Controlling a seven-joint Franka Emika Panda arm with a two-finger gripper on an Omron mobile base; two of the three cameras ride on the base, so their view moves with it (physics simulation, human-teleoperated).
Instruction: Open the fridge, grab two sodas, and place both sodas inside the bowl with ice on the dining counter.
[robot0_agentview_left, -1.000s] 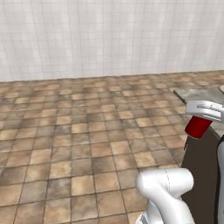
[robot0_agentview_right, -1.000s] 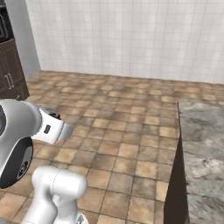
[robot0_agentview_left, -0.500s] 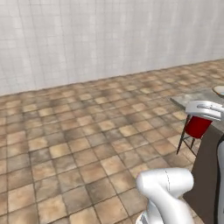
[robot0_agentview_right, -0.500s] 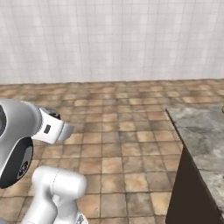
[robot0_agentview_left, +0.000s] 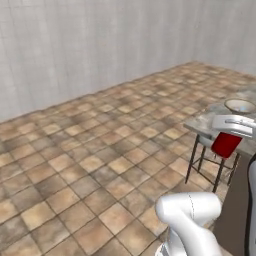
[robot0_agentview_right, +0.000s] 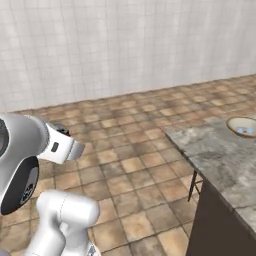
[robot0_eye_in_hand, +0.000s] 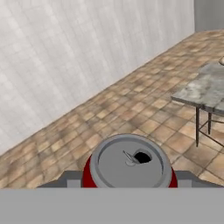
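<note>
Soda can (robot0_eye_in_hand: 129, 164), red with a grey pull-tab top, sits clamped between the gripper (robot0_agentview_left: 226, 134) jaws, carried in the air near the dining counter (robot0_agentview_right: 220, 155), where the bowl (robot0_agentview_right: 242, 126) rests.

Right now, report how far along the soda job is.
Done: one soda is out of the fridge. In hand: the end effector grips that red can, carried near the dining counter. Left: place it in the bowl, which shows no can inside, and add a second soda.
</note>
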